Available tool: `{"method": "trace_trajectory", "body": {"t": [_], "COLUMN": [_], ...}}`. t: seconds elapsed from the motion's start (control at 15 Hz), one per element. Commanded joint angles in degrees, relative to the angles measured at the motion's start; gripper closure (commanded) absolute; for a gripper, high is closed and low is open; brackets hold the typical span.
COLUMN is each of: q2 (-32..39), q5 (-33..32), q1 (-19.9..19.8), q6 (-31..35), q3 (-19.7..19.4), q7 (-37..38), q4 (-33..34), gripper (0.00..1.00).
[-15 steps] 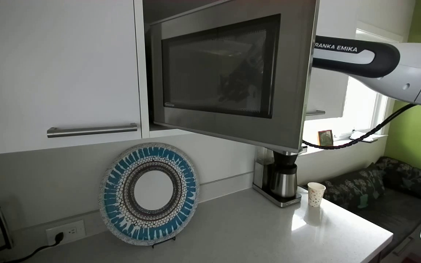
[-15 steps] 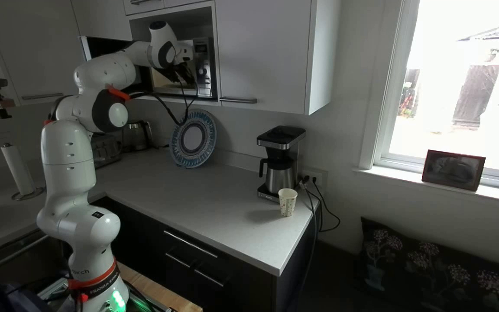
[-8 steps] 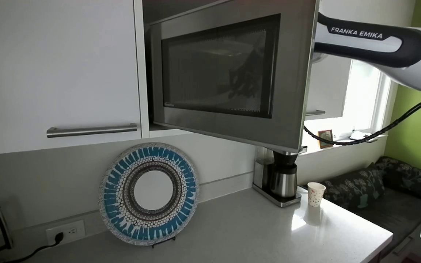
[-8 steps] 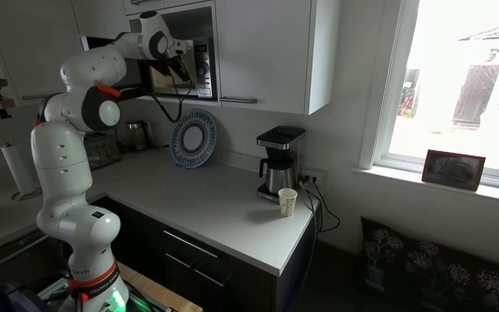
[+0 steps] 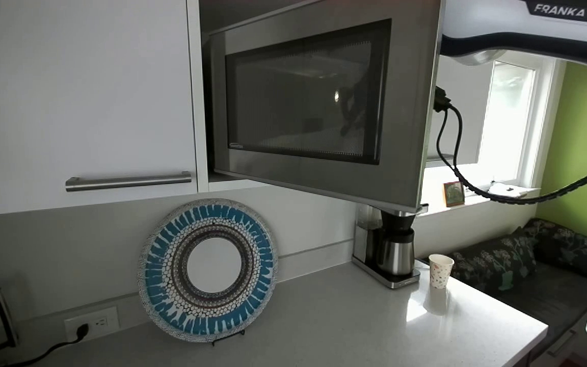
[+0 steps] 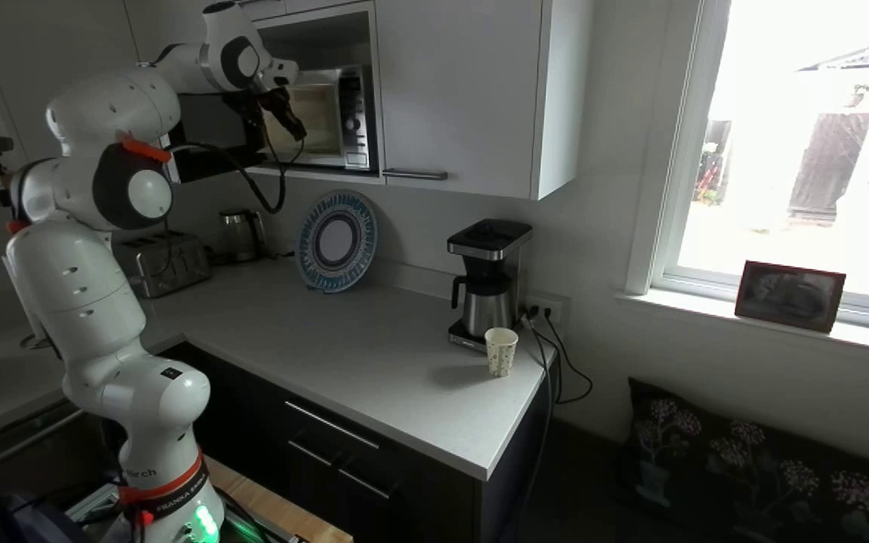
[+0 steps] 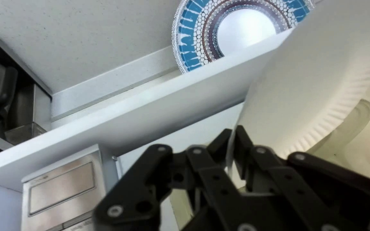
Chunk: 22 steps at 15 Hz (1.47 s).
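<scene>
The gripper [image 7: 231,144] has its 2 fingers [image 7: 219,145] closed on the rim of 1 white paper plate [image 7: 310,86], which projects forward, tilted. Directly beyond the fingers: the microwave [image 6: 355,124]; whether the plate touches it cannot be determined. Beside the fingers: the microwave door [image 5: 303,102], open, blocking sight of them in an exterior view. Beneath the microwave: the shelf edge [image 7: 133,107], between the fingers and 1 decorative plate [image 7: 189,35] below. Farther, on the counter [image 6: 314,339]: 1 coffee maker [image 6: 489,245], 1 paper cup [image 6: 501,354] just beside it.
</scene>
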Motion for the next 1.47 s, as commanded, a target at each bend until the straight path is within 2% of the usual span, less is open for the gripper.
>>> {"method": "trace_trajectory", "body": {"t": [0.0,0.13,0.2,0.6,0.67,0.73,1.07,1.13,1.4], "q2": [-9.9,-13.1,-14.3,-21.1,-16.7,-17.2,-17.0,-17.1,-16.6], "q5": [-1.7,-1.3,-0.1,4.4,3.4,3.5,3.3,3.6,4.0], "q1": [-0.8,-0.9,-3.5,-5.9,-6.9,-7.4,-7.9,-7.3,-10.1], "q6": [3.2,6.8,9.1,27.9,23.5,24.6,24.6,23.6,11.8], "q3": [-0.5,-1.2,0.4,-0.3,1.3,1.5,2.1,1.6,0.5], "q7": [0.5,-1.2,-1.9,-3.6,-2.9,-3.1,-2.9,-4.9,-3.1], "q4": [-13.9,-19.4,-21.9,-40.1,-32.6,-34.3,-33.0,-32.6,-33.6], "gripper": [0.99,0.99,0.99,0.99,0.99,0.94,0.94,0.99,0.99]}}
